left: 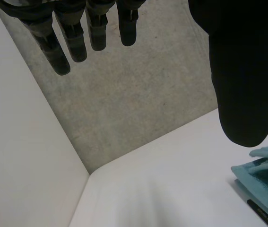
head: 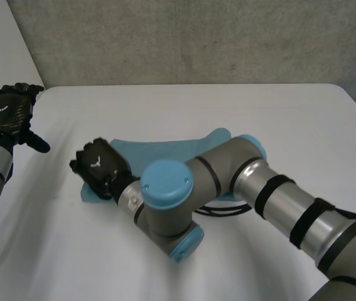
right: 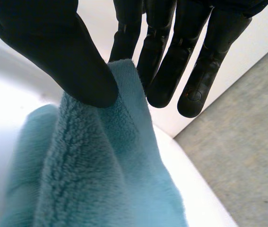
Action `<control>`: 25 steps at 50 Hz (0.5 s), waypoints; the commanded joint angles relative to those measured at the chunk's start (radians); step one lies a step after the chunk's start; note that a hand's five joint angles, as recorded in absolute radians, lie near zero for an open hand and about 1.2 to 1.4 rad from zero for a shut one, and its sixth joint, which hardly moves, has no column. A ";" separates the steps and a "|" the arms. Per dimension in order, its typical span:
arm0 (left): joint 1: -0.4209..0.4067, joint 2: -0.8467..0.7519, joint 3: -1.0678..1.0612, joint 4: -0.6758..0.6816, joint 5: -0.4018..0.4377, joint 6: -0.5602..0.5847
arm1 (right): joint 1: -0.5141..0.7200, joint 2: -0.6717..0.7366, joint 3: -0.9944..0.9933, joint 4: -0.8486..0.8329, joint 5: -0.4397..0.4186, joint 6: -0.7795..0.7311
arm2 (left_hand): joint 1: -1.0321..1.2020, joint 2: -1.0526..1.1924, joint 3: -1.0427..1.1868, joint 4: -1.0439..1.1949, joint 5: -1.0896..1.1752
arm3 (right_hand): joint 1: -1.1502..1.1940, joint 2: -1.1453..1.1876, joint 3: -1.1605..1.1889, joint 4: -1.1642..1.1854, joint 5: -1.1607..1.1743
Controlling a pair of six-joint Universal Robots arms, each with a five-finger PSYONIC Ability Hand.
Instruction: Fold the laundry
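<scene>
The right hand (head: 99, 164) reaches across the table (head: 240, 106) and pinches an edge of the light-blue towel (head: 165, 149) between its thumb and straight fingers (right: 167, 71). The cloth runs from under its palm up to its fingertips. This grip seems meant to lift that end and carry it over for a fold. The left hand (head: 5, 113) hovers well apart from the towel, its fingers relaxed and holding nothing, probably to keep clear.

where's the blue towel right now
In the head view the towel lies in the middle of the table, partly under the right arm; the right hand pinches its left end.
</scene>
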 commanded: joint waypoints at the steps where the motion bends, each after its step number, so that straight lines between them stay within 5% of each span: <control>1: -0.011 -0.010 -0.004 -0.002 0.004 0.003 | -0.010 -0.010 0.013 0.002 0.038 0.004 | -0.023 -0.033 -0.043 -0.034 -0.048 | -0.623 -0.853 -0.858 -0.863 -0.825; 12: -0.091 -0.039 0.010 -0.005 0.009 0.010 | -0.162 -0.255 0.179 0.119 0.233 0.114 | -0.023 -0.033 -0.043 -0.034 -0.048 | -0.779 -1.008 -1.014 -1.019 -0.980; 25: -0.229 -0.119 0.094 -0.090 0.084 0.008 | -0.429 -0.510 0.650 0.222 0.138 0.290 | -0.017 -0.026 -0.037 -0.028 -0.041 | -0.696 -0.925 -0.930 -0.935 -0.897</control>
